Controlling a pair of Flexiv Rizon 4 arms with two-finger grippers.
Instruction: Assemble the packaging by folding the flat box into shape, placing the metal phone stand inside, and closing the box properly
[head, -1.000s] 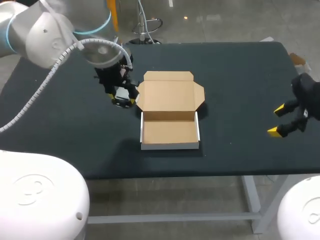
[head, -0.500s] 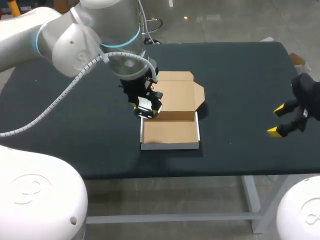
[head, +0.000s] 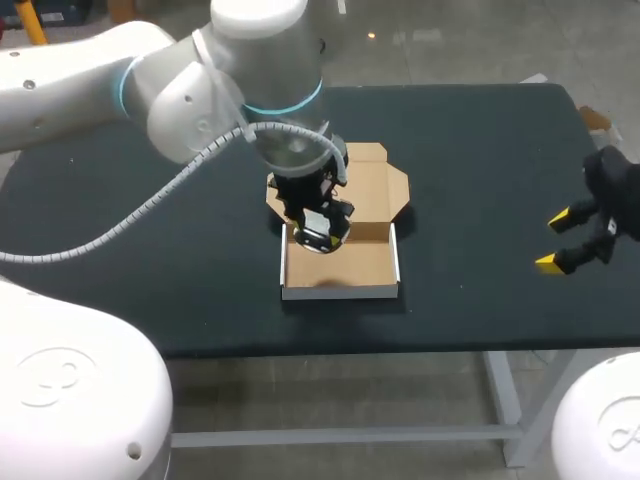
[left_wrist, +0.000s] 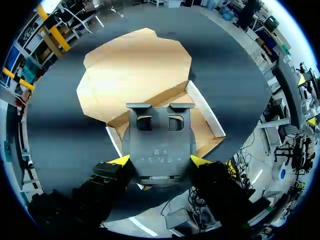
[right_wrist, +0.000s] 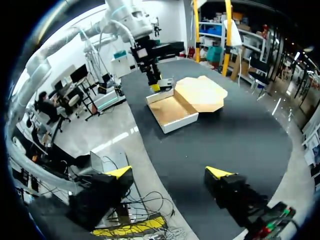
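The shallow cardboard box (head: 340, 292) lies in the middle of the head view on the dark matte table top (head: 480, 150). It has a plain brown inside and smooth white outer walls. Its lid with rounded side flaps (head: 385, 190) lies open and flat behind the tray.

The left gripper (head: 318, 232) hangs over the upper left corner of the tray. In the left wrist view the two yellow tips of this gripper (left_wrist: 160, 161) press from both sides on the dark grey metal phone stand (left_wrist: 160, 142). The stand is a flat plate with two rectangular cut-outs and a bent lip at its far edge. I cannot tell if it touches the box.

At the right edge of the head view, the right gripper (head: 555, 240) holds nothing, its fingers wide apart, well away from the box.
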